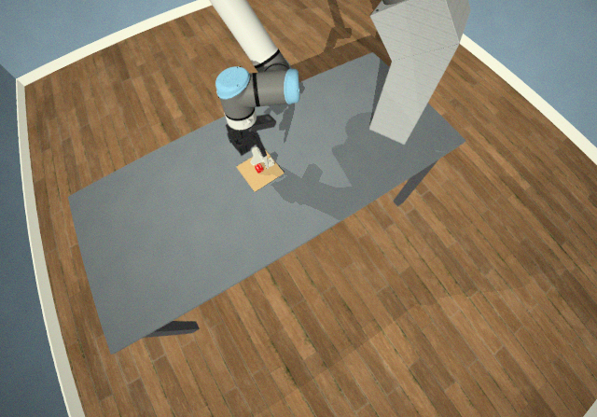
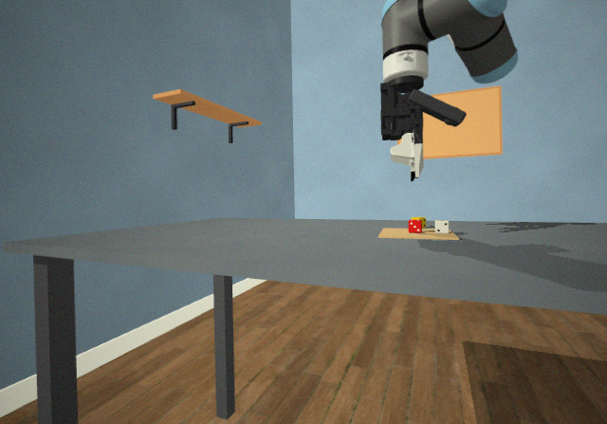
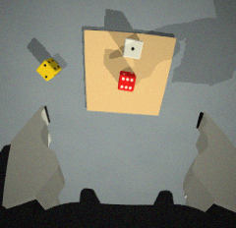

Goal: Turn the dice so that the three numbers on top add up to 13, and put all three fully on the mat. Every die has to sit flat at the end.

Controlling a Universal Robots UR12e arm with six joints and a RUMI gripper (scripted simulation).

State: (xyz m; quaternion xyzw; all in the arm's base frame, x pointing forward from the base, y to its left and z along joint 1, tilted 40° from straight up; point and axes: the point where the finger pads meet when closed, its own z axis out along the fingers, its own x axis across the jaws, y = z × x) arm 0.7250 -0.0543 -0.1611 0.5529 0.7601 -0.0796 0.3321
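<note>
Our claw is spread apart above the mat; red die and white die on it, yellow die beside it.

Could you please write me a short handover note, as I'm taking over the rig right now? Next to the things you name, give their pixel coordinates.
Gripper [image 1: 263,159] [image 2: 413,176] [image 3: 123,110]: open, holding nothing, above the table.
Done: the red die [image 1: 258,167] [image 2: 414,227] [image 3: 127,81], 6 up, and the white die [image 1: 270,162] [image 2: 441,227] [image 3: 133,48], 1 up, lie flat on the mat [image 1: 255,182] [image 2: 392,233] [image 3: 103,97].
Left: the yellow die [image 2: 421,220] [image 3: 47,70] is off the mat, apparently 2 up. I'd turn it to 6 and set it flat on the mat.
</note>
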